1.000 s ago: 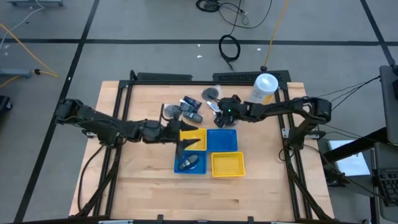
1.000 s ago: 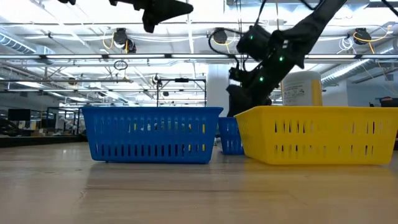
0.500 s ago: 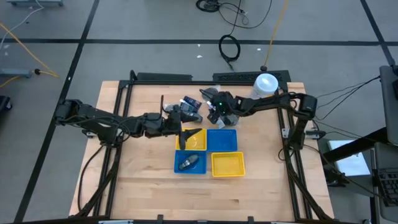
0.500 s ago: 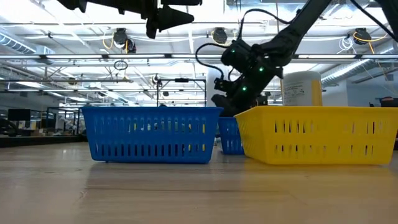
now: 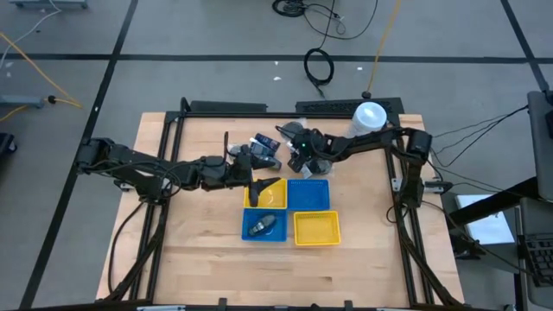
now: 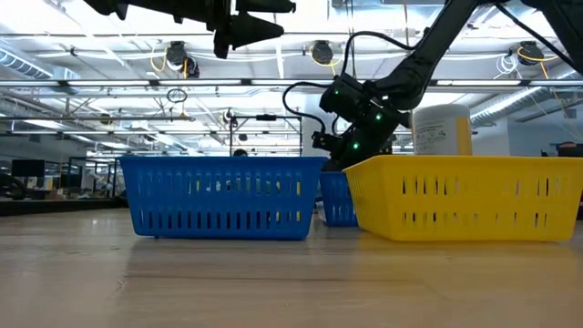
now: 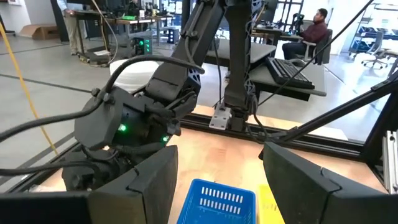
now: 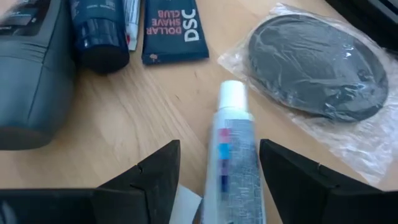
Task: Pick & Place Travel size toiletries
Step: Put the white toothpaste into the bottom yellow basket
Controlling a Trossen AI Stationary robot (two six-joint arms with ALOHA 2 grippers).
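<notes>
Right gripper [image 8: 214,177] is low over the pile of toiletries [image 5: 270,145] at the far side of the table [image 5: 190,250], jaws about half open, nothing held. A white tube [image 8: 235,158] with blue and pink marks lies flat on the wood, lined up lengthwise in the gap between the two fingers.

Just beside it: a round dark packet [image 8: 316,71] in clear crinkly film, a flat dark sachet [image 8: 171,28] and a dark bottle [image 8: 98,28].

Handling guess: tube is light, soft-walled and a bit slick, so it will squash and may squirt out of a hard pinch. Best grip is across the mid-body, or nearer the stiffer cap end, jaws square to its length. The film packet is the risk: loose edge is close enough to snag.

Left gripper [image 5: 257,183] hangs over the yellow tray [image 5: 278,197] near the blue tray [image 5: 309,195], also open and empty.
</notes>
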